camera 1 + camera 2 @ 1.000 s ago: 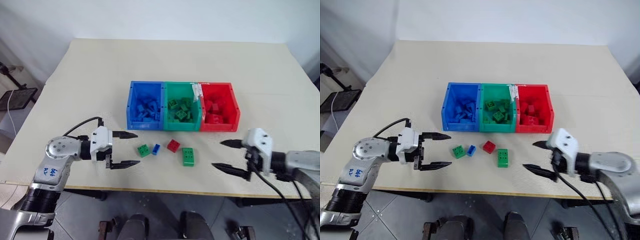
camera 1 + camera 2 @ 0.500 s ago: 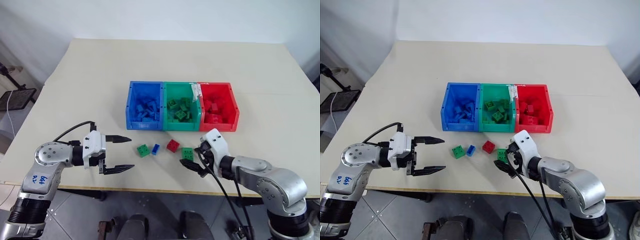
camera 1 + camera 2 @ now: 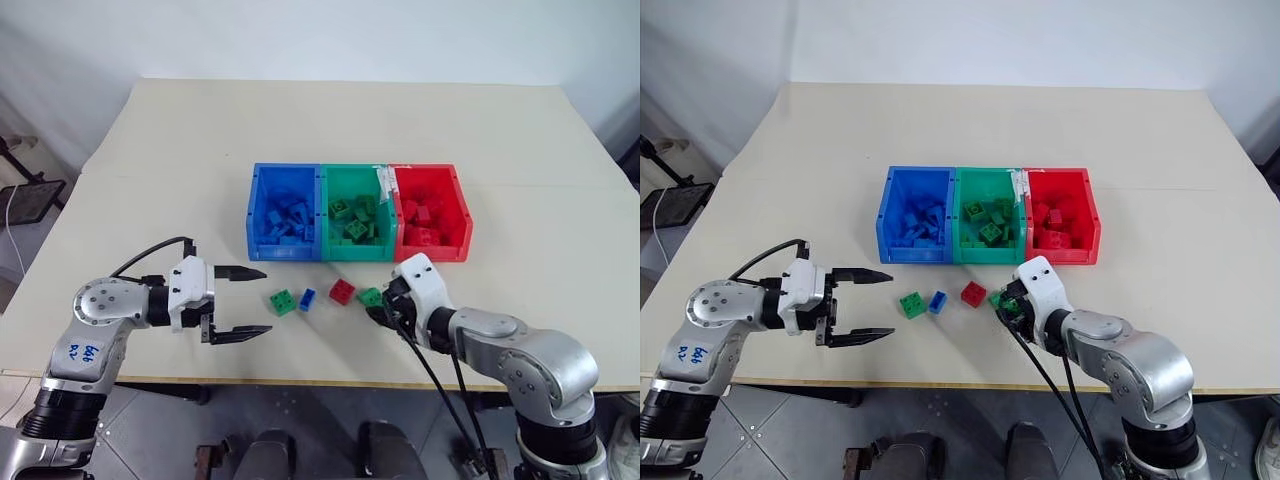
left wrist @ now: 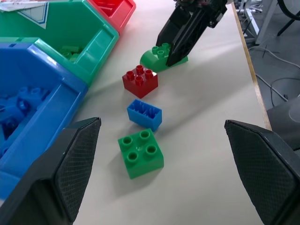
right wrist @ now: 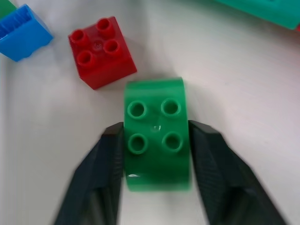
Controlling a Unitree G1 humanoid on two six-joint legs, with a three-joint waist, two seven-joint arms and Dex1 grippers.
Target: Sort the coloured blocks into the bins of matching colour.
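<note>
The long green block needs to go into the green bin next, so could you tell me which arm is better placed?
The right. Its gripper is shut on the long green block, just in front of the green bin. The left gripper hangs open, farther away.

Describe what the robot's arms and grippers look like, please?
Both arms are silver-grey metal with rounded joints and white wrist housings. Each gripper, the left gripper and right gripper, has two black pointed fingers. Black cables loop along each arm, and blue handwriting marks the left arm.
</note>
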